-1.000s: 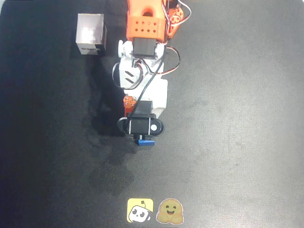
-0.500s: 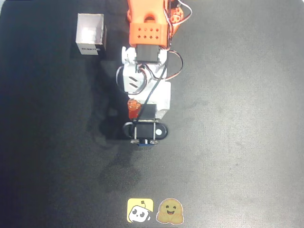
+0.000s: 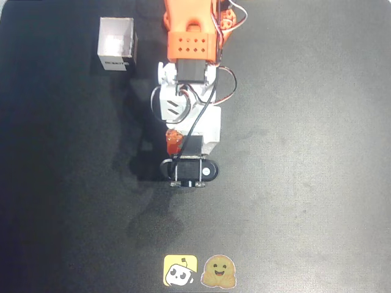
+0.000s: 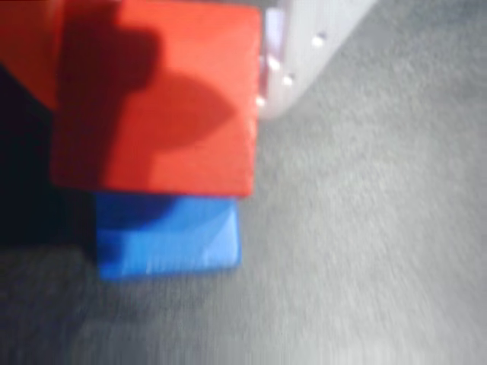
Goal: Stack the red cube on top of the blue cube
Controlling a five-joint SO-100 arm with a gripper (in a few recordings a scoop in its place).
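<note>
Risk: the red cube (image 4: 156, 95) is sitting off-centre over the blue cube (image 4: 167, 236) in the wrist view; I judge that letting go now could be tipping it off.
Box: the white box (image 3: 116, 44) is standing close to the arm; its contents are too blurred to tell.
Gripper: the gripper (image 3: 188, 182) is clamping the red cube, a white finger (image 4: 304, 46) pressing its side.
Cubes: red is hanging just above blue.
</note>
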